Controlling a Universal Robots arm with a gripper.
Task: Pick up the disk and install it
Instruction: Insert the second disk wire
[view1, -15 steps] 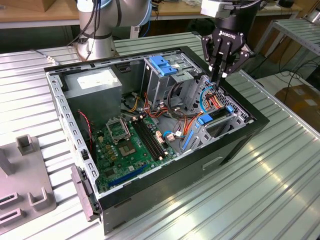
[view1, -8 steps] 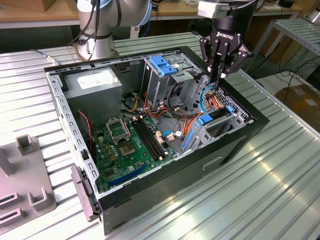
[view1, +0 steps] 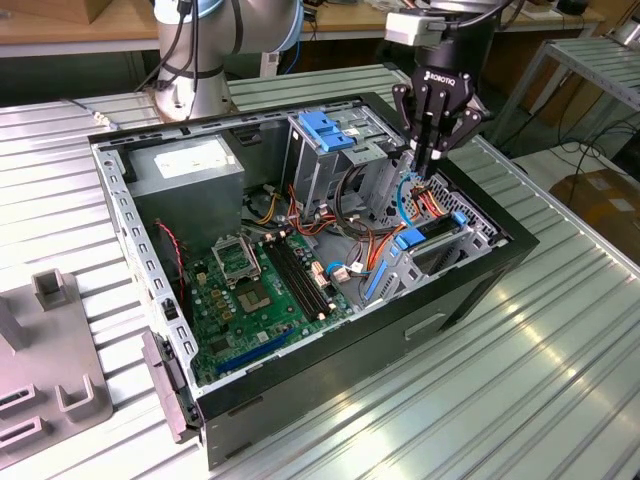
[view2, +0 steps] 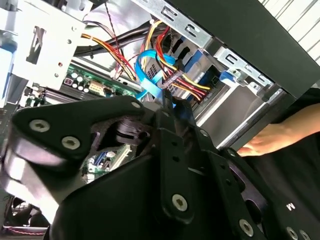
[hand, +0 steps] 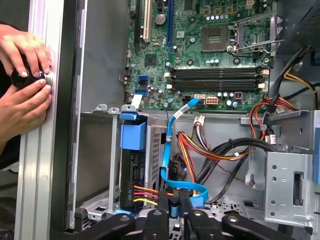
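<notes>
Gripper (hand: 175, 212) is seen pinched on blue cable connector (hand: 173, 209); disk (hand: 133, 170) is seated in bay just beside it. Wire bundle (hand: 220, 150) could be snagged, connector misaligned.

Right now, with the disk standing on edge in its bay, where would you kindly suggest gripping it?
Probably the blue carrier rail at the disk's end nearer the motherboard, coming straight down through the case's open side. It stands on edge between the metal bay walls, so its flat faces are shut in, and power wires crowd the other end.
</notes>
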